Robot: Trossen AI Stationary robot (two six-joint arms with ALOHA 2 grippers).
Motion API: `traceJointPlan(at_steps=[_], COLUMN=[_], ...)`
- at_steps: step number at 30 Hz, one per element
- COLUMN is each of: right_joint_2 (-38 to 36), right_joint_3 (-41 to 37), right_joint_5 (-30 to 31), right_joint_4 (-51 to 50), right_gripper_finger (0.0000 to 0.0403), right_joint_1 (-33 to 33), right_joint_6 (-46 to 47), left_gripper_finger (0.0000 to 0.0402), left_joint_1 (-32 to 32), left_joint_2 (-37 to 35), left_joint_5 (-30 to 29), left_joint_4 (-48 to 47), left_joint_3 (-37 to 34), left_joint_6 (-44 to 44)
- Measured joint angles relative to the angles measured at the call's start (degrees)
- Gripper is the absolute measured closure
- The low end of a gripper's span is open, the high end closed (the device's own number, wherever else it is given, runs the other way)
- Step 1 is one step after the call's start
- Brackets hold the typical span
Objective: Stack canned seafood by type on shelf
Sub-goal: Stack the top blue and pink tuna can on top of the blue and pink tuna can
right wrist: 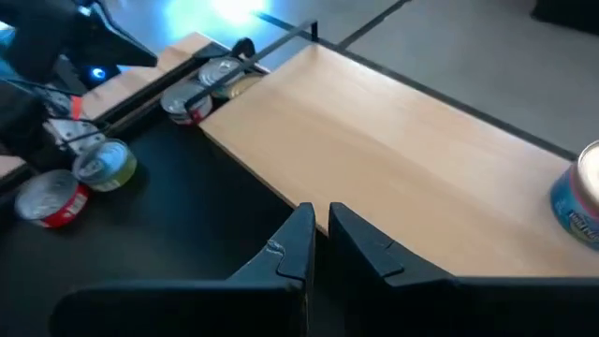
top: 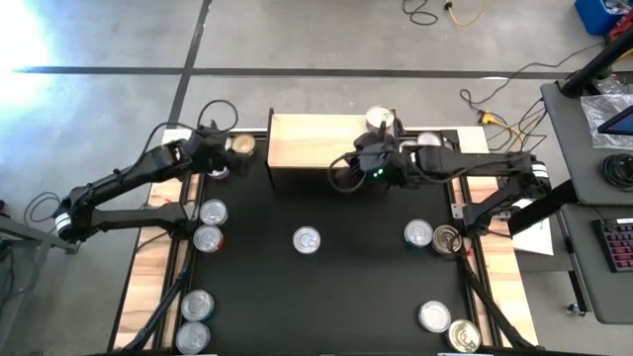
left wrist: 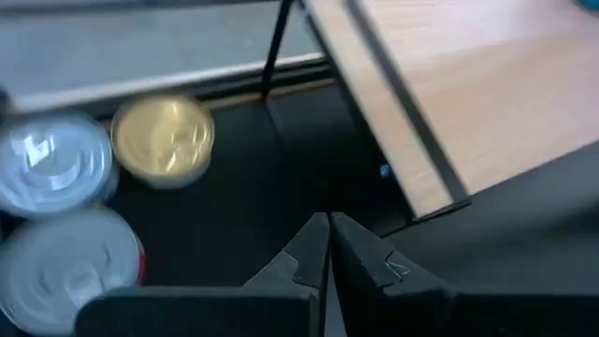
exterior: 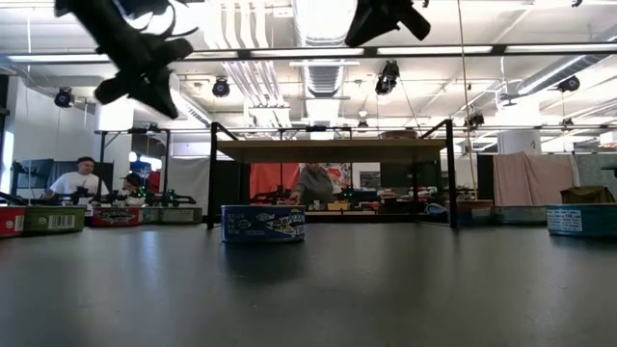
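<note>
- Left gripper (top: 220, 141) hovered just off the left end of the shelf (top: 316, 138), fingers pressed together, holding nothing.
- Right gripper (top: 348, 168) sat over the shelf's front edge, fingers (right wrist: 298, 245) nearly pressed together, empty.
- One blue-label tin (top: 380, 120) stood on the shelf top near its right end.
- Gold-top tin (top: 240, 144) and two silver tins lay by the shelf's left end.
- Lone tin (top: 307, 239) sat mid-mat (top: 356, 287); others lay scattered along both mat sides.
</note>
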Motion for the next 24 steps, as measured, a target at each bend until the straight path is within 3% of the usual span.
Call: traceJointPlan(at_steps=[6,12,19,24], right_joint_2=[3.06,3.24,0.10,-4.44], right_joint_3=[-0.03,0.61,3.24,3.32], right_joint_5=[1.10,1.05,1.62,11.61], right_joint_4=[0.26,-0.72,-20.96,-34.73], right_gripper_finger=[0.0376,0.0376,0.0376,0.0376], right_joint_1=[0.22,0.36,0.89,1.00], right_joint_6=[1.08,5.79,23.48,37.83], left_gripper_finger=[0.0402,0.0402,0.0402,0.0402], left_joint_1=[-6.94,-18.74,-33.06,-38.71], left_joint_2=[-7.91,-12.55,-12.58,-10.04], left_joint_5=[0.09,0.19,-0.58,-2.22], left_joint_4=[0.18,0.76,11.17,19.23], left_joint_3=[-7.62,-10.89,-14.61,-16.52], left_joint_6=[-4.77,-5.18,-0.63,0.03])
